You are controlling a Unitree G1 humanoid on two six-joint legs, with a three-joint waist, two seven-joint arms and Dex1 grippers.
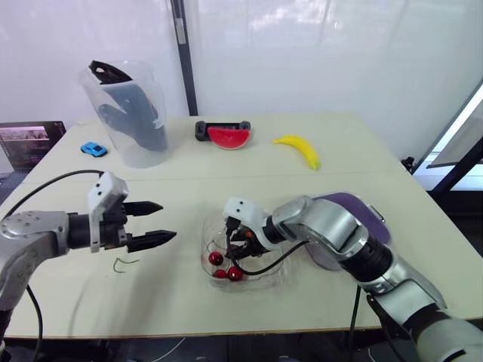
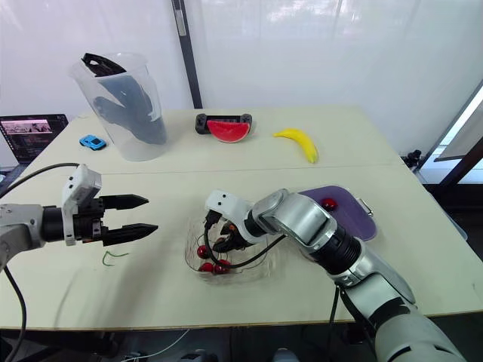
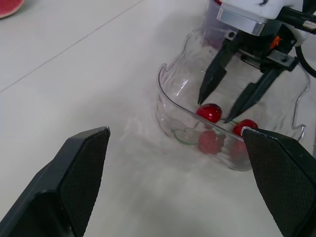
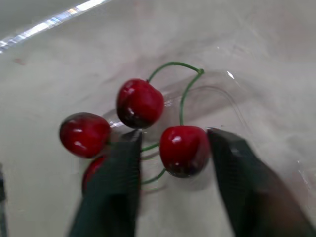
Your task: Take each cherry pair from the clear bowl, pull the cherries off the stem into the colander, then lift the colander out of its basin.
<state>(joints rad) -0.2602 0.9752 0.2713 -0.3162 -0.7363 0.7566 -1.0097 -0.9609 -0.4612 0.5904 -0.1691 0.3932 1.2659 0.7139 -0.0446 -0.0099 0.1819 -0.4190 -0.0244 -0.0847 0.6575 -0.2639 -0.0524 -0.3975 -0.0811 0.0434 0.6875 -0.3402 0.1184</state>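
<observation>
Tabletop (image 1: 226, 188): pale, against a white curtain; a banana (image 1: 300, 148) and a watermelon slice (image 1: 228, 137) lie on the far side, and one loose green stem (image 1: 124, 263) lies near left.
Clear bowl (image 1: 264, 280): near centre of the tabletop, between the two arms.
Cherries: all the red fruit I can count in the bowl sits in its near-left part, four at most, the fourth half hidden by a finger.
Right tool (image 3: 215, 109): reaches down into the bowl from the right, partly open and closing, with one finger on either side of a single cherry (image 4: 183, 149). One finger looks to be touching it, and the other stands off with a gap. Nothing gripped.
Pair: that cherry is joined by a green stem (image 4: 185, 79) to its neighbour cherry (image 4: 139, 102). The stem arch lies beyond the fruit, on the side away from the wrist.
Key relation: the fingers bracket the fruit, not the stem. The pair's long axis runs roughly across the line of the fingers.
Left tool (image 1: 167, 221): released wide, hovering left of the bowl and well apart from it, tips pointing right toward it.
Nearer arm: right, by far.
Colander (image 2: 355, 219): purple, right of the bowl, with one cherry (image 2: 328, 204) in it.
Judgement: closing should take one cherry, and the partner would dangle for the left tool to pull.
</observation>
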